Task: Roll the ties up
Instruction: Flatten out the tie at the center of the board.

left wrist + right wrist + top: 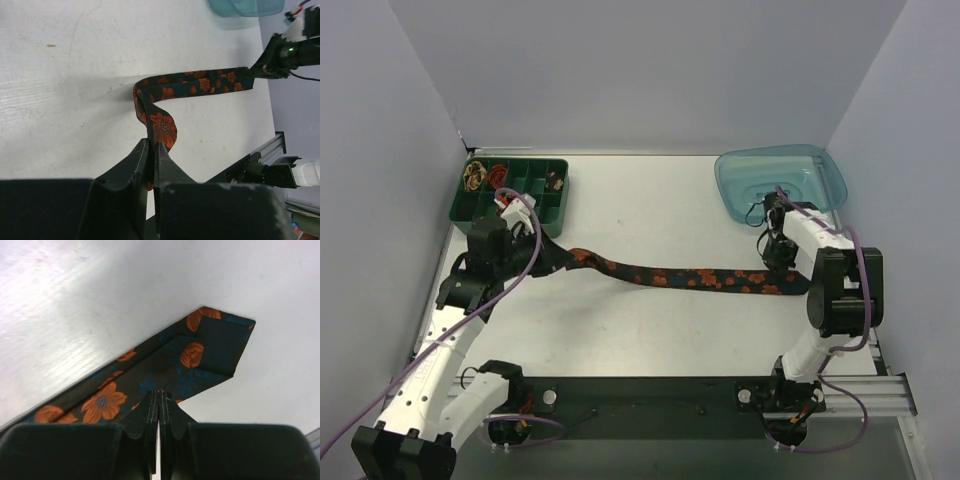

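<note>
Navy orange-floral tie (680, 277) stretched out, unrolled; small coils (475, 177), probably ties.

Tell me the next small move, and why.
Probably untwist the left end: the tie is pinched at one end, by the left fingers, and it kinks over itself near the left, so rolling would start crooked.

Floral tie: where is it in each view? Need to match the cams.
Top external: floral tie stretched across mid-table from left gripper to right gripper.
Left wrist: floral tie rises from the left gripper at bottom centre, bends off to upper right.
Right wrist: its pointed end mid-frame, above the right gripper.
Shared landmark: right gripper over the tie; upper right in the left wrist view.
</note>
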`<control>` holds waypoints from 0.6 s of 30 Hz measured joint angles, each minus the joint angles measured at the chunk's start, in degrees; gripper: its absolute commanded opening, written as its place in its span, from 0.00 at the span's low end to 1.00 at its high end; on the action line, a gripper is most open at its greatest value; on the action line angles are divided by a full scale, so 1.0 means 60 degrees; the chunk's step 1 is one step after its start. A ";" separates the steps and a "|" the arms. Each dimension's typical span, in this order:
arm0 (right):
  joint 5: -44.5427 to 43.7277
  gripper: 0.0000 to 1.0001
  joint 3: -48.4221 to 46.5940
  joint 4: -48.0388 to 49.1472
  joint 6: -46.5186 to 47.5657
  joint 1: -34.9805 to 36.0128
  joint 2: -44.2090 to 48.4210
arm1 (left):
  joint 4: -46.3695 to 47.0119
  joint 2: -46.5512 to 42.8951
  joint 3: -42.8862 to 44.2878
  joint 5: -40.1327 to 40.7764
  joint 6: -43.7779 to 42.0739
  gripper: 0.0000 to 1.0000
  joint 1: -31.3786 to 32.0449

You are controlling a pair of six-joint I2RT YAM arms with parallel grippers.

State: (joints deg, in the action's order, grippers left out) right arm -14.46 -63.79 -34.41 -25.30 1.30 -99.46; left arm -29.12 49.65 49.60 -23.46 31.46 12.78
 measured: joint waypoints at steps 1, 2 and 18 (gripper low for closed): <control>-0.0018 0.00 0.0011 0.0015 -0.0007 0.0040 0.0251 | 0.0000 -0.0004 -0.0153 0.0004 0.0004 0.00 -0.0029; -0.0022 0.00 0.0011 0.0069 -0.0011 0.0113 0.0430 | -0.0022 -0.0004 -0.0273 0.0007 0.0004 0.00 -0.0051; 0.1647 0.04 -0.1741 0.0707 0.1155 0.3526 -0.0820 | -0.0787 0.0135 -0.2324 0.0871 0.0681 0.00 -0.0831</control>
State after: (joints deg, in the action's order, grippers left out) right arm -4.58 -74.24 -30.17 -18.37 22.46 -104.38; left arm -33.85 50.46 35.66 -18.24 35.55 7.79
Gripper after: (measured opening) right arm 0.041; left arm 0.136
